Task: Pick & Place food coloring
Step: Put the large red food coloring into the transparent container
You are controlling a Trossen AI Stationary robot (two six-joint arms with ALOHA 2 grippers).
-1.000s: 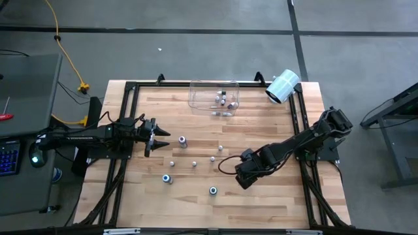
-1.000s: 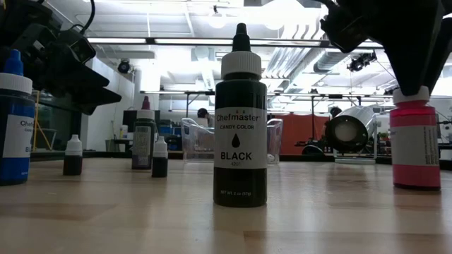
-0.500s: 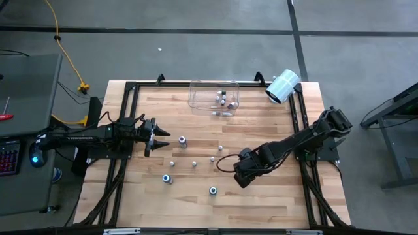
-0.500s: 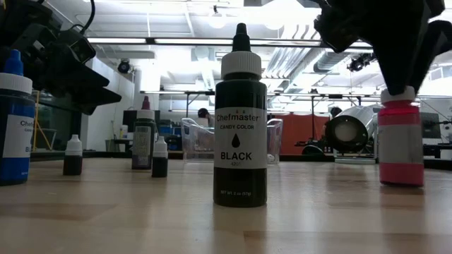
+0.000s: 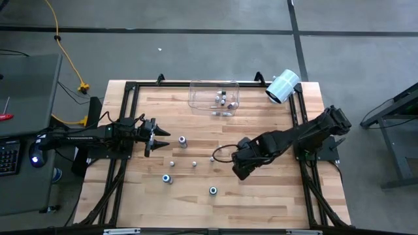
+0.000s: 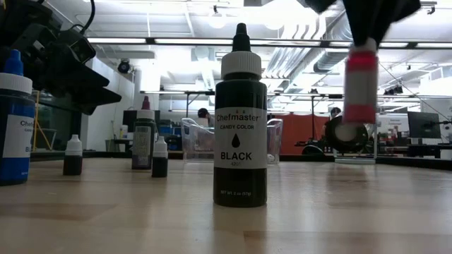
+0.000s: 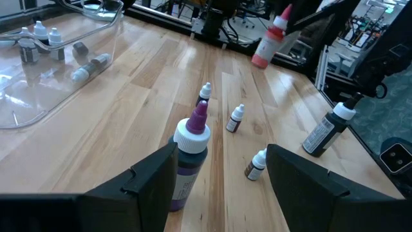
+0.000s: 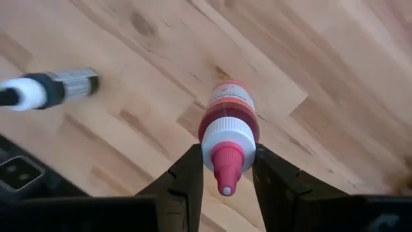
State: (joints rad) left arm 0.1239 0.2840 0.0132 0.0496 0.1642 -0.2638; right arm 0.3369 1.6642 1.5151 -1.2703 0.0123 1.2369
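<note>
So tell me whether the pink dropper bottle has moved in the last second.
Yes. The pink dropper bottle, gripped by the right hand, has lifted off the wooden table and shifted toward the upright black bottle in the low view.

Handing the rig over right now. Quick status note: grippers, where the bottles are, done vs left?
Right gripper: shut on the pink food coloring bottle, lifted clear of the table, gripped at the cap.
Left gripper: open, empty, waiting at the left side near the purple bottle.
Done: a few small bottles already lie in the clear plastic bin at the far edge.
Left: place the pink bottle in the bin, then collect those on the table: the black Chefmaster bottle, the blue bottle, the purple one and several small dropper bottles mid-table.
</note>
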